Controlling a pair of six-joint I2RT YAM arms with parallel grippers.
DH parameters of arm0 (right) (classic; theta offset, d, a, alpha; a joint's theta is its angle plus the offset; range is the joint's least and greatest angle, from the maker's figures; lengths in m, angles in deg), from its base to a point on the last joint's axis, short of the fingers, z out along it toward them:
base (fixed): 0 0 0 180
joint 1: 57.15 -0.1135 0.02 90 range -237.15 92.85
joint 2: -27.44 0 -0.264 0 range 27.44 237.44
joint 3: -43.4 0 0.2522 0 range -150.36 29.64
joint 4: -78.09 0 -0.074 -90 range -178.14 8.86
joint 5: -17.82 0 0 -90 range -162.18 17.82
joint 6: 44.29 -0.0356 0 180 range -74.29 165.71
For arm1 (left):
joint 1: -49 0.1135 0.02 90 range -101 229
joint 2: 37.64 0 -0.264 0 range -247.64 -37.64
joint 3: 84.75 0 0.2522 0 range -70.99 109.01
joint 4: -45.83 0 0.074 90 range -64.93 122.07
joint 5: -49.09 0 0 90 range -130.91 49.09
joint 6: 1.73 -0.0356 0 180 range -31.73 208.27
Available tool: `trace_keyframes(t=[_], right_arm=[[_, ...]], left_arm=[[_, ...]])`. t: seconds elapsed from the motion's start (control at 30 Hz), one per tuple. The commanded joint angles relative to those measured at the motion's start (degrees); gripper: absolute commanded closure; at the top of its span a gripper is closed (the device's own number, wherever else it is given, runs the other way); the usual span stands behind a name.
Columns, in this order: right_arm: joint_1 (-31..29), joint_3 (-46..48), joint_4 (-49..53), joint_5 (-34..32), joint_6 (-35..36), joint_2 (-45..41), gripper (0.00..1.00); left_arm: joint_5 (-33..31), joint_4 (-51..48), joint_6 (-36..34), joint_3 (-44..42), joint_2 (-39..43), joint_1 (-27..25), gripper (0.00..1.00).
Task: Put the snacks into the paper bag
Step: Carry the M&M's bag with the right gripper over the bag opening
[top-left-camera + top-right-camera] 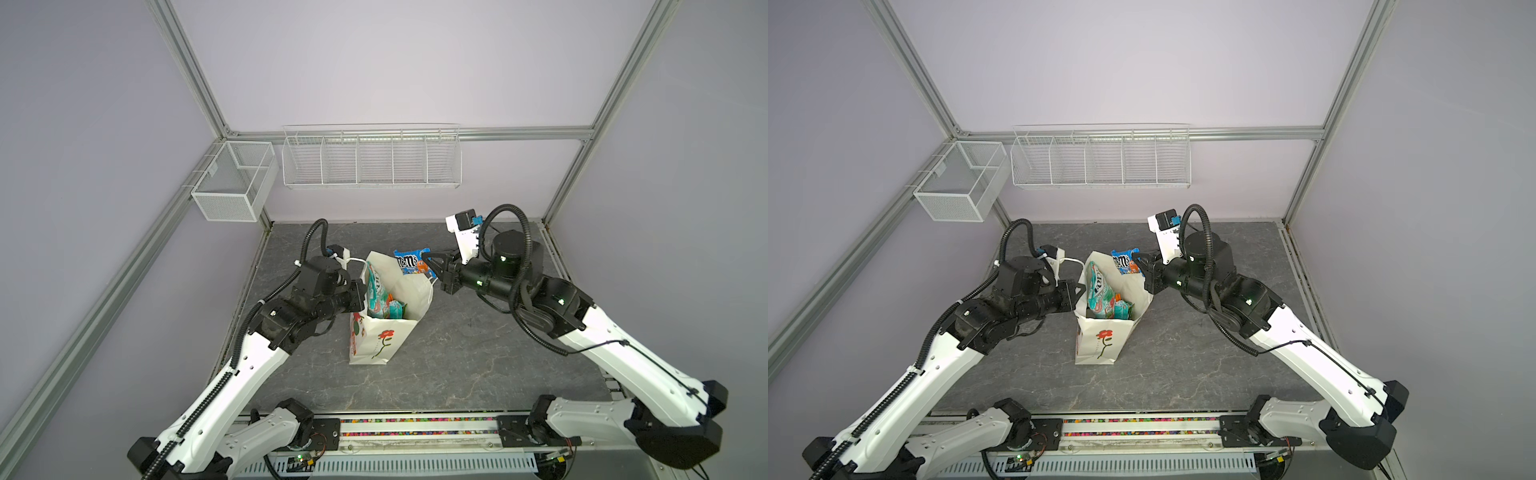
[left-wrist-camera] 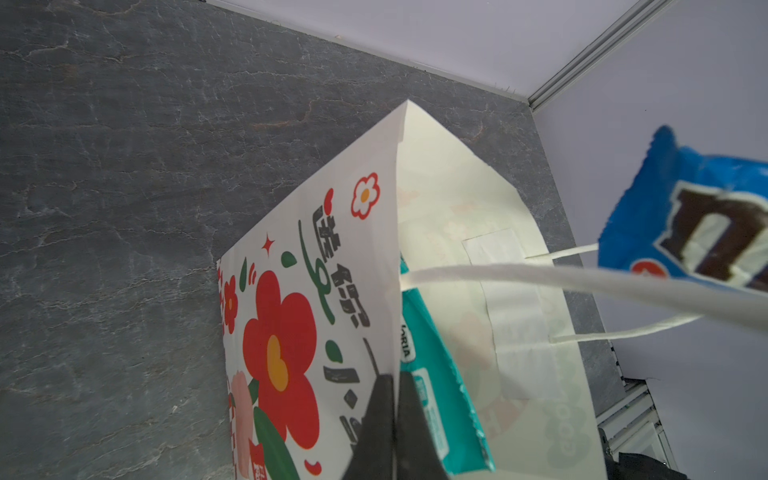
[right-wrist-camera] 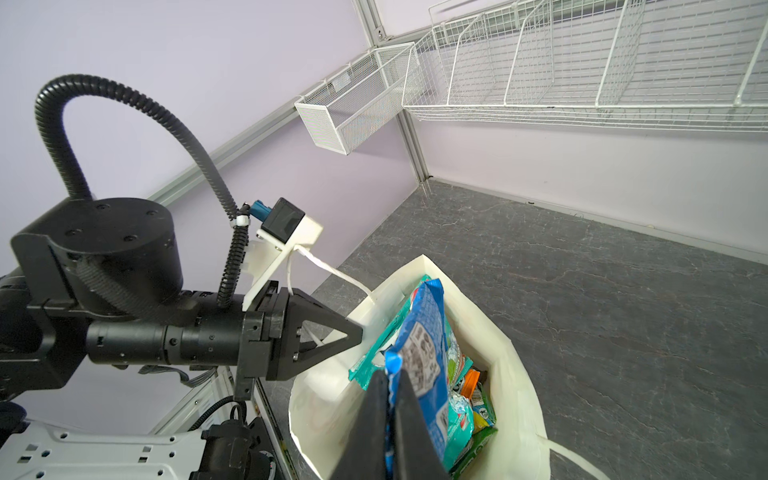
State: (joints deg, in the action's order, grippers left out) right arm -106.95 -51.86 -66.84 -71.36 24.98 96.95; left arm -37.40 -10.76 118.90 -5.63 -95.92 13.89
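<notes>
The paper bag point(image 1: 380, 340) stands upright near the middle of the grey surface point(image 1: 478, 365), with its mouth open. The left pincer point(image 1: 360, 296) is clamped on the bag's left rim. In the left wrist view its fingers point(image 2: 378, 415) sit on either side of the paper wall, their bases cut off by the frame edge. One white cord handle point(image 1: 353, 261) runs up to that arm's wrist camera mount; whether it is hooked there or only draped is hard to make out.

The right pincer point(image 1: 430, 261) grips the blue M&M's pack point(image 1: 409, 262) by one edge, holding it in the air at the far side of the bag's mouth. In the left wrist view this pack is blurred and cut off.

Inside the bag, a teal bag point(image 1: 1121, 309) sticks up. In the right wrist view an orange bag point(image 3: 471, 380) and a green bag point(image 3: 478, 449) show only as slivers deeper down. The rest of them is hidden by the held pack and the bag's walls.
</notes>
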Motion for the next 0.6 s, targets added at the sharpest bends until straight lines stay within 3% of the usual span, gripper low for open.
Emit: trace_keyframes(t=[0.0, 0.57], right_arm=[[-0.71, -1.54, 0.58, -1.6, 2.16, 0.65, 0.91], [-2.09, -3.41, 3.74, -4.51, 3.42, 4.35, 0.91]], left_arm=[[0.89, 3.96, 0.56, 3.17, 0.28, -0.91, 1.0], [0.8, 4.78, 1.03, 3.28, 0.08, -2.15, 1.0]])
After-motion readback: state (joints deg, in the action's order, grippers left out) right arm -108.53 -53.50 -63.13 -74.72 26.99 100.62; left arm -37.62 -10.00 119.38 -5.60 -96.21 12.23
